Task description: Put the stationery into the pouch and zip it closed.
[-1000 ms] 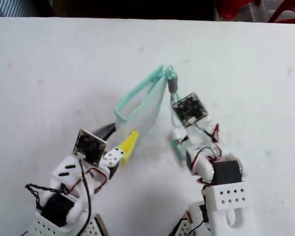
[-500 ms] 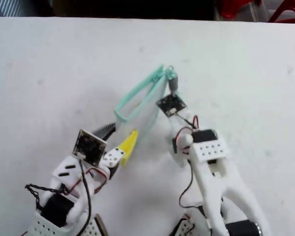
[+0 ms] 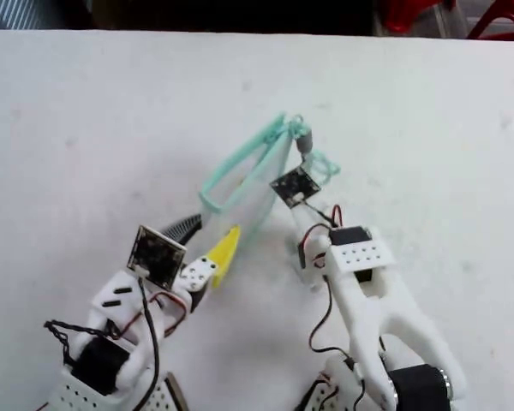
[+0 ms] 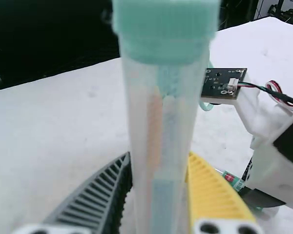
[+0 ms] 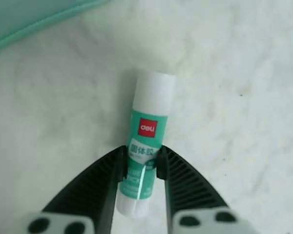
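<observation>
Left gripper point(image 4: 159, 162): clamped on translucent plastic pouch point(image 4: 156, 102) with teal zip edge point(image 4: 166, 29).
Right gripper point(image 5: 141, 152): closed around green-and-white cylindrical glue stick point(image 5: 154, 97).

The pouch point(image 4: 158, 117) blurs its contents beyond telling.

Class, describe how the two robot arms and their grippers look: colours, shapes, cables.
The left arm and right arm have white printed shells, black motors and red and black cables. Left gripper: one grey ridged finger, one yellow. Right gripper: two black curved fingers.
</observation>
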